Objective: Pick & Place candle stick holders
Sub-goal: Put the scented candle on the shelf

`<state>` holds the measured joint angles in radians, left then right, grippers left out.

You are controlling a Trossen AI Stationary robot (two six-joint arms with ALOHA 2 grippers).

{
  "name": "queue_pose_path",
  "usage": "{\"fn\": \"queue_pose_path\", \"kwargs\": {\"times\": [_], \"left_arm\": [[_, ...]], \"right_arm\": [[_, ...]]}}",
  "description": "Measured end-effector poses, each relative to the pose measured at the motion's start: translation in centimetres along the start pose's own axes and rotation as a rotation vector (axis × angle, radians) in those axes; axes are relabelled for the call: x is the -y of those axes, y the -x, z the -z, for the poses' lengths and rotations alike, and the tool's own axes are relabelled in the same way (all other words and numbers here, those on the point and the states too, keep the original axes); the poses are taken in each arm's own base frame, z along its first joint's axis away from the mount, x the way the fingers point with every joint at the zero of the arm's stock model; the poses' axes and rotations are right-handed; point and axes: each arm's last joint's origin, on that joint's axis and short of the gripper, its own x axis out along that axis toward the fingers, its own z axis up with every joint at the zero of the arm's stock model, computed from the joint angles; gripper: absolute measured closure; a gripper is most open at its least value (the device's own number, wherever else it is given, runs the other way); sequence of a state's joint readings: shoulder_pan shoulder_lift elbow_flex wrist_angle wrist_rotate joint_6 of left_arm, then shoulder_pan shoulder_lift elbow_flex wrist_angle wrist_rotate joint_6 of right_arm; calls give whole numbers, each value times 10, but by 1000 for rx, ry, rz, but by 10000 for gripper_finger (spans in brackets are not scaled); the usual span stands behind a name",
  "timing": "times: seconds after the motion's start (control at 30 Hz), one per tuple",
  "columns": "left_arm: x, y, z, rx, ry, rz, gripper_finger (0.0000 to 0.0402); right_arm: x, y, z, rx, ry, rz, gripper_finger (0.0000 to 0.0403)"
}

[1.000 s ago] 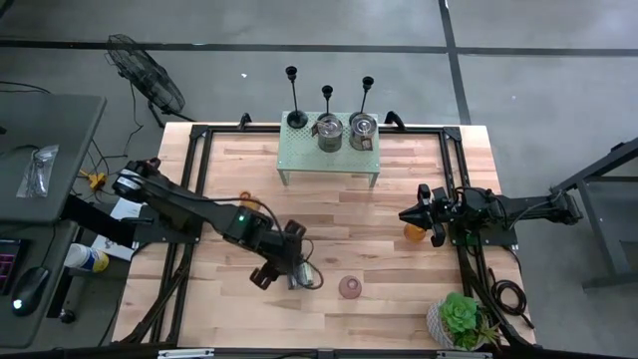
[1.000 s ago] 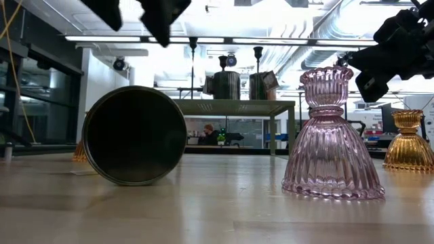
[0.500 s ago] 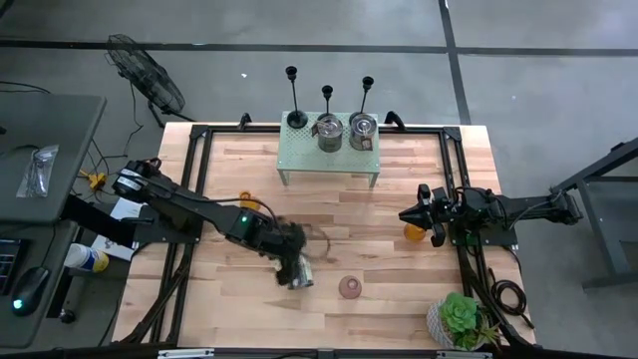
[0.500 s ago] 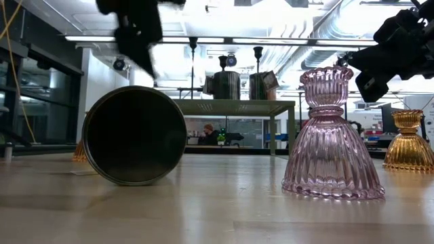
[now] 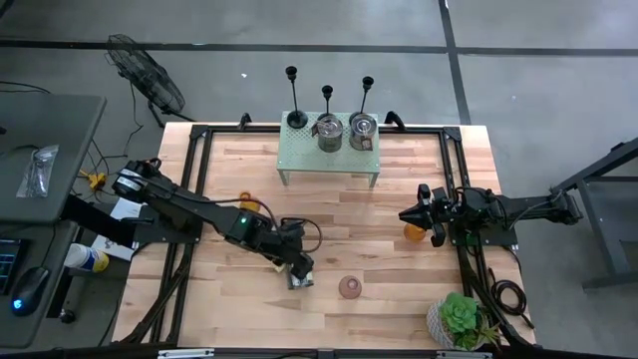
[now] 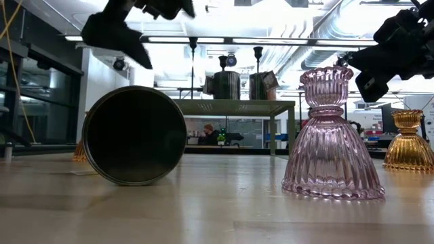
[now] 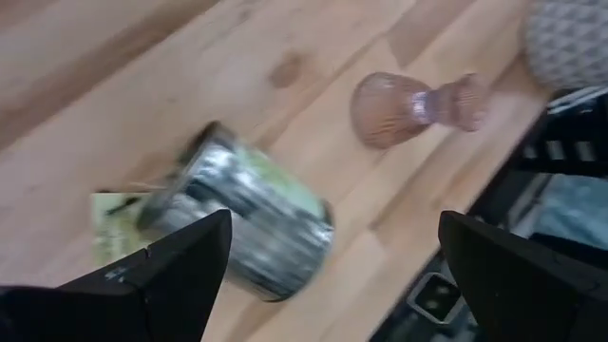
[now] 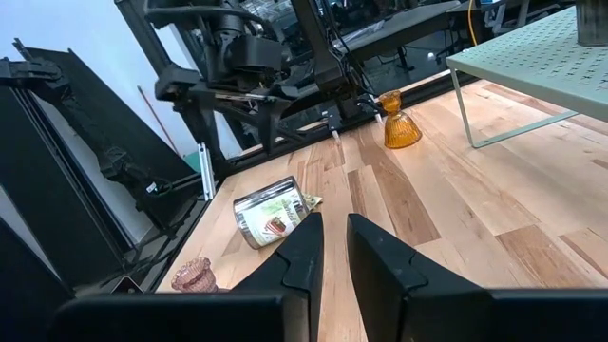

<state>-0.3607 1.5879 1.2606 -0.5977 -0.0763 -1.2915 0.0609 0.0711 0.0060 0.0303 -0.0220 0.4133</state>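
**Left fingers spread above a tipped tin; candlesticks at the far edge**

On the wooden worktop [image 5: 339, 224], near its front, a metal tin [image 5: 300, 275] lies on its side, its dark open mouth [image 6: 135, 135] facing the low camera. Above it hangs the left gripper [image 5: 292, 261], fingers [image 7: 161, 275] spread wide and released, holding nothing; the wrist view shows the tin [image 7: 249, 233] between and beyond them, not touched. Just beside the tin stands a pink glass holder [image 5: 349, 287], upright on the wood, its ribbed skirt [image 6: 332, 146] wide at the base.

At the far edge, 3 black candle stick holders [image 5: 327, 105] stand upright in a row on a pale green raised shelf [image 5: 329, 160]. The one farthest toward the left arm's side has its round base [image 5: 297, 120] on the shelf's corner; the bases of the other 2 are hidden behind 2 metal tins [image 5: 346, 131] that stand on the shelf.

On the right side the right gripper [image 5: 406, 215] hovers over the worktop, well apart from the candlesticks, its fingers [image 8: 309, 252] clenched nearly together on nothing. An amber glass holder [image 5: 413, 231] stands just beside it. Another amber holder [image 5: 245, 202] stands near the left arm. A potted succulent [image 5: 461, 319] sits at the front right corner.
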Motion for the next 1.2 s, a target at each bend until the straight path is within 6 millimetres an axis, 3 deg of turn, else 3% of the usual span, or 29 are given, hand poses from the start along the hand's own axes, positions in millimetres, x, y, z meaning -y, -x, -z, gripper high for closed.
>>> {"fn": "queue_pose_path", "kwargs": {"times": [0.47, 0.73, 0.93, 1.2], "left_arm": [[-1, -10, 3, 26, 320, -35, 35], [-8, -23, 8, -61, 396, -117, 33], [-7, -32, 9, -74, 656, -124, 14], [-13, -34, 12, -103, 770, -214, 3]], "right_arm": [[0, 0, 0, 0, 0, 0, 359], [0, 0, 0, -2, 0, 0, 359], [0, 0, 0, -6, 0, 2, 359], [0, -1, 1, -17, 0, 4, 359]]}}
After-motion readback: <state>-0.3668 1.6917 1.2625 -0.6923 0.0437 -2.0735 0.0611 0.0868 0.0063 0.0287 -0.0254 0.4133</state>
